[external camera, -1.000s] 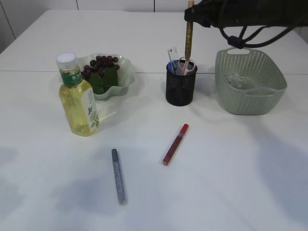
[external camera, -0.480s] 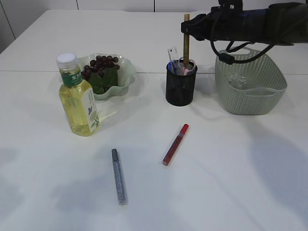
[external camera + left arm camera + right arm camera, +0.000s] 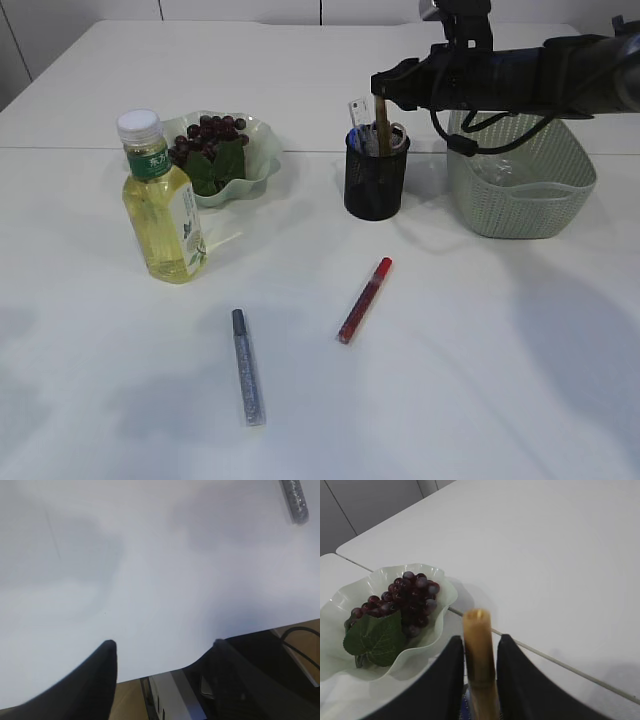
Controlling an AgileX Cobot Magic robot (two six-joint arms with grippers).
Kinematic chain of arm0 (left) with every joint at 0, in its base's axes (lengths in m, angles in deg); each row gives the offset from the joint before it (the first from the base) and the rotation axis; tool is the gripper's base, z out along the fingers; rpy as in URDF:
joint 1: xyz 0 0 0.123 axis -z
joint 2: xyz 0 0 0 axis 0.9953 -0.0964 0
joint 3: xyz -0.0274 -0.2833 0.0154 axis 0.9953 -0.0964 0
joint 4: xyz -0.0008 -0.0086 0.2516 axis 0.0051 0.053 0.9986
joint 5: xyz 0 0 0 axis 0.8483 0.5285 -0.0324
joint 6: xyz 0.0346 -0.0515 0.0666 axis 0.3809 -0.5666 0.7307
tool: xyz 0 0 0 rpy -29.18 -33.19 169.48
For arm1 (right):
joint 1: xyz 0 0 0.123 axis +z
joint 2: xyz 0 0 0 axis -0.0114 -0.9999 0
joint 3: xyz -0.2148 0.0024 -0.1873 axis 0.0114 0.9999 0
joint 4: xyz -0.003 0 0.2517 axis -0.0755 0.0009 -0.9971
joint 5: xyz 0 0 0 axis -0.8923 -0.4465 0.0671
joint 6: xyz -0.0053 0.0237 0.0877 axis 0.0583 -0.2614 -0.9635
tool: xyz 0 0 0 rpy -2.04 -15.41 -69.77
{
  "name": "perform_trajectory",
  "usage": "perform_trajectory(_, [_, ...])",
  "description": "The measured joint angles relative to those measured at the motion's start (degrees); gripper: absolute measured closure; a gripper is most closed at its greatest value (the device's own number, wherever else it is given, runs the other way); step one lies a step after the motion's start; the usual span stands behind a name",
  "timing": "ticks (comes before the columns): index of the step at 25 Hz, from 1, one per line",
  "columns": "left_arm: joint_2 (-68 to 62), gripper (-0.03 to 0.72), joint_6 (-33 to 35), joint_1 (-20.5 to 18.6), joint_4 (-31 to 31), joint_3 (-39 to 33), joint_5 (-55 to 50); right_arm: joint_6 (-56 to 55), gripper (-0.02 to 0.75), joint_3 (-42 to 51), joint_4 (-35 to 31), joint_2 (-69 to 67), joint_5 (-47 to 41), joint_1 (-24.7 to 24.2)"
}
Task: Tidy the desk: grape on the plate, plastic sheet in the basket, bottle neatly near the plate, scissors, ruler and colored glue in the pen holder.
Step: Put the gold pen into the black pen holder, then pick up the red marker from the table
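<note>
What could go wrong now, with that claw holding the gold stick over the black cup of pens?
The right claw has the gold glue stick partly down in the pen holder, which already holds scissors and a ruler. If the stick catches on them, it might jam or tip the holder. The claw's arm also reaches over the basket and might nudge it. The red glue stick and the silver glue stick are not yet put away.

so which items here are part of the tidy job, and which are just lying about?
Job:
grapes on plate
bottle
pen holder, gold glue stick going in, ruler
red glue stick
silver glue stick
basket

Lying about:
nothing; only the bare table
</note>
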Motion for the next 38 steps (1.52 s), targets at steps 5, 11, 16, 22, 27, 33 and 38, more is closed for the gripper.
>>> perform_trajectory(5, [0.0, 0.253, 0.0, 0.0, 0.0, 0.0, 0.0, 0.0, 0.436, 0.0, 0.0, 0.0, -0.93, 0.0])
perform_trajectory(11, [0.0, 0.253, 0.0, 0.0, 0.0, 0.0, 0.0, 0.02, 0.423, 0.0, 0.29, 0.52, -1.28, 0.0])
perform_trajectory(16, [0.0, 0.253, 0.0, 0.0, 0.0, 0.0, 0.0, -12.66, 0.415, 0.0, 12.39, 5.35, -0.61, 0.0])
perform_trajectory(22, [0.0, 0.253, 0.0, 0.0, 0.0, 0.0, 0.0, -51.05, 0.415, 0.0, 51.42, 13.01, -3.62, 0.72])
perform_trajectory(27, [0.0, 0.253, 0.0, 0.0, 0.0, 0.0, 0.0, -76.88, 0.415, 0.0, 72.04, 18.85, -13.36, 1.94])
perform_trajectory(33, [0.0, 0.254, 0.0, 0.0, 0.0, 0.0, 0.0, -100.01, 0.415, -0.07, 85.7, 24.62, -23.43, 6.05])
perform_trajectory(38, [0.0, 0.254, 0.0, 0.0, 0.0, 0.0, 0.0, -112.18, 0.415, -0.21, 91.97, 25.47, -30.76, 13.23])
